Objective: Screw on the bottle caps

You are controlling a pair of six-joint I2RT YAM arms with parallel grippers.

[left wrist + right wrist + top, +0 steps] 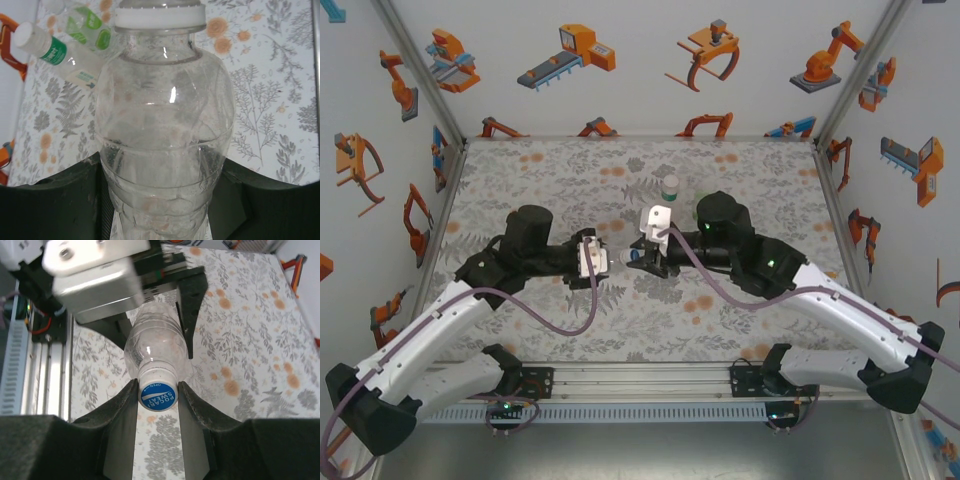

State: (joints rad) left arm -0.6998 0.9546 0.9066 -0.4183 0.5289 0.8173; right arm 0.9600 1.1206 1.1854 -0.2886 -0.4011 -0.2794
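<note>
A colourless bottle (162, 125) is held level between the two arms, and my left gripper (160, 200) is shut on its body. In the top view the left gripper (590, 258) and right gripper (638, 258) face each other at mid table. The blue cap (158, 395), printed "POCARI SWEAT", sits on this bottle's (155, 345) neck. My right gripper (158, 399) is shut on the blue cap, one finger against each side. Beyond, a bottle with a white cap (27, 35) and green label shows, with another green-labelled bottle (90, 22) beside it.
A small bottle (670, 188) stands on the floral table (540, 180) behind the right gripper. The left gripper's white camera mount (95, 275) looms close above the held bottle. White walls with robot stickers enclose the table; a metal rail (640, 380) runs along the near edge.
</note>
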